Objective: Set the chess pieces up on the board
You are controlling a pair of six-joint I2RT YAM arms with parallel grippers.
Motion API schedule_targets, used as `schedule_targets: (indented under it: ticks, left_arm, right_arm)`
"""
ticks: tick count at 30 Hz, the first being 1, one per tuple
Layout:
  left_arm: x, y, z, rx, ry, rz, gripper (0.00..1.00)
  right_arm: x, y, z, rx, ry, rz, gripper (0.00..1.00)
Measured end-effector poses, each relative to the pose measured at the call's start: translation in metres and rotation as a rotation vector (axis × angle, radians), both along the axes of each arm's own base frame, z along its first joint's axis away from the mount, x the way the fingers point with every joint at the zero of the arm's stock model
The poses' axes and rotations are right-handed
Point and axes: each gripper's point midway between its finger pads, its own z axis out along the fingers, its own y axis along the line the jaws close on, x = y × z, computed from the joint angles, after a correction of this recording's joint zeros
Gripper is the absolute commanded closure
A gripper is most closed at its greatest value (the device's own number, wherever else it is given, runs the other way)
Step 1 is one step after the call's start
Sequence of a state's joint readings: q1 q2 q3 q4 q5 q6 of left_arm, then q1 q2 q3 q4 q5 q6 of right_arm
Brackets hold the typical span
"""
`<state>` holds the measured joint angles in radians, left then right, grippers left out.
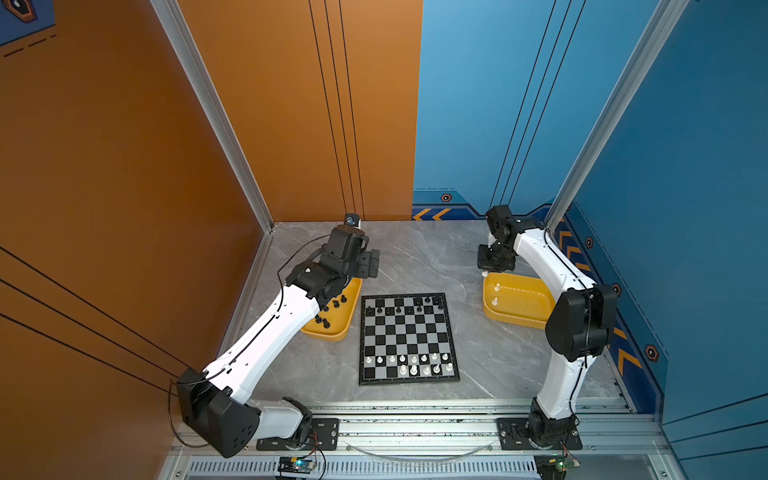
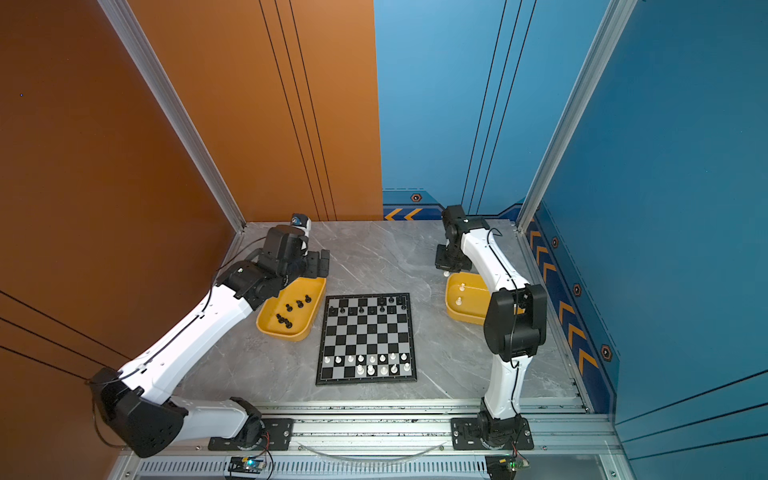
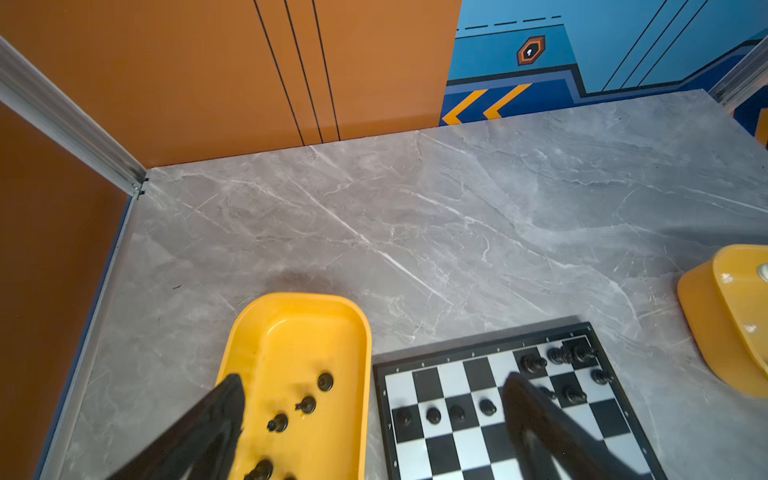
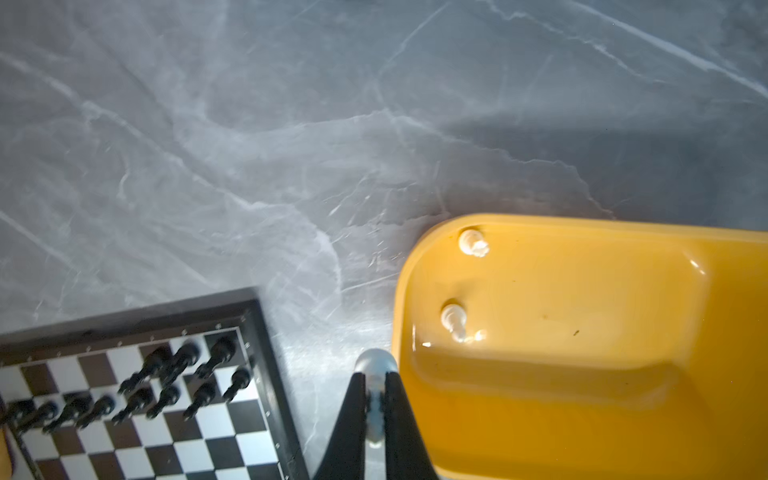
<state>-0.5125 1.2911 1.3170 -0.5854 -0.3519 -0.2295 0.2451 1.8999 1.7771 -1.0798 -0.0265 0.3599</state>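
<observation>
Looking over a grey marbled bench walled in orange and blue. Finding the board lying nearest, flat on the bench, with white pieces filling its second-nearest row and the right part of the nearest, leaving that row's left squares bare. Seeing black pieces crowding the two far rows, also with gaps. Passing on to a left tray just off the board's far left corner, holding loose black pieces, and a right tray well off the far right corner, holding two white pieces. Noting the left hand hanging near the left tray's far end, fingers wide apart, gripping nothing. Noting the right hand hovering beside the right tray's far left corner, pinched tight on a held white piece, base poking past the fingertips. Judging the carry as the risky part: risking a slip or swivel of so small and glossy a piece in a narrow pinch; risking toppled neighbours while lowering among the crowded near rows; risking a landing astride two squares through early release.
</observation>
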Motion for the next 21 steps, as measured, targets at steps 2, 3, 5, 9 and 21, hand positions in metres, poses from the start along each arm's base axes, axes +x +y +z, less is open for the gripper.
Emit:
schedule_targets:
  ticks: [2,3,5,9,21]
  left_arm:
    - [-0.012,0.008,-0.008,0.004,0.014,0.007,0.02]
    - [-0.018,0.012,-0.013,0.006,0.021,0.010,0.02]
    - [-0.028,0.020,-0.024,0.007,0.037,0.018,0.02]
    - [-0.053,0.036,-0.041,-0.005,0.065,0.015,0.02]
    - [-0.120,0.070,-0.039,-0.115,-0.024,0.009,0.02]
  right_arm:
    - [-0.010,0.024,0.005,0.006,-0.005,0.048,0.98]
    - [-0.018,0.037,0.008,0.011,-0.007,0.072,0.98]
    - [-0.037,0.060,0.011,0.017,-0.008,0.111,0.98]
    - [-0.080,0.099,0.017,0.016,-0.010,0.167,0.98]
    - [-0.181,0.194,0.007,0.008,-0.006,0.308,0.98]
